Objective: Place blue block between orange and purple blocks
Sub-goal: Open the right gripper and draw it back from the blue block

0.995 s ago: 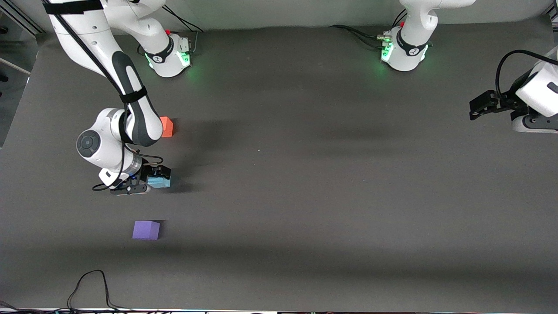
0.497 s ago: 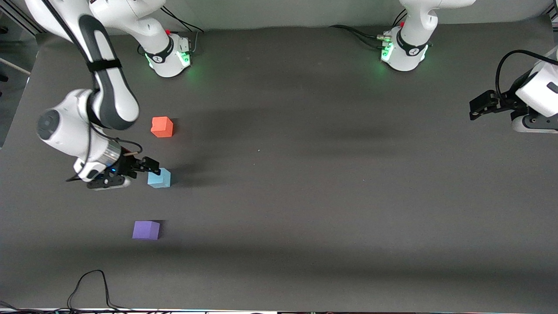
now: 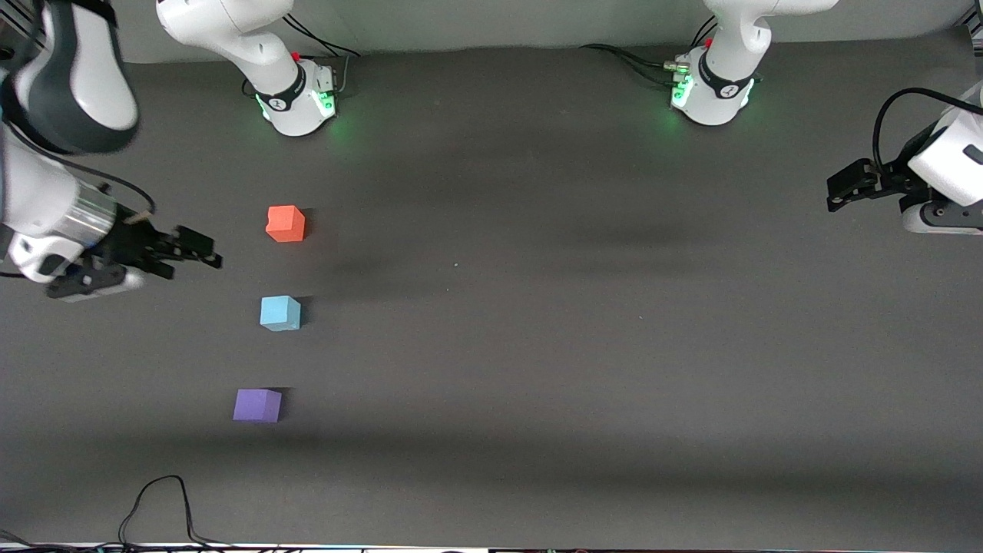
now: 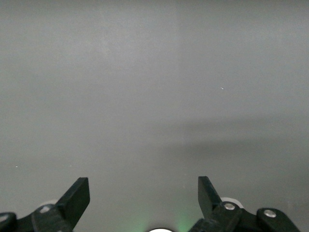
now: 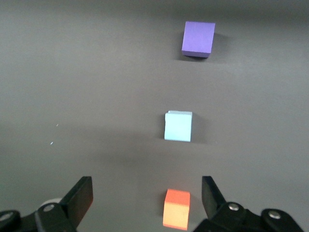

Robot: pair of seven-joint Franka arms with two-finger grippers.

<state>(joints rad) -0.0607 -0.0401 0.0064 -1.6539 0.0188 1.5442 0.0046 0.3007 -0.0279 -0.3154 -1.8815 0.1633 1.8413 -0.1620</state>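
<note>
The blue block sits on the table in a line between the orange block, farther from the front camera, and the purple block, nearer to it. All three show in the right wrist view: blue, orange, purple. My right gripper is open and empty, raised over the table toward the right arm's end, apart from the blocks; it also shows in the right wrist view. My left gripper waits open and empty at the left arm's end, over bare table.
The dark grey table carries only the three blocks. The two arm bases stand along the edge farthest from the front camera. A black cable loops at the edge nearest that camera.
My right gripper has let go of the blue block and drawn back and up toward the right arm's end of the table. The blue block stays where it was. The left arm has not moved.
</note>
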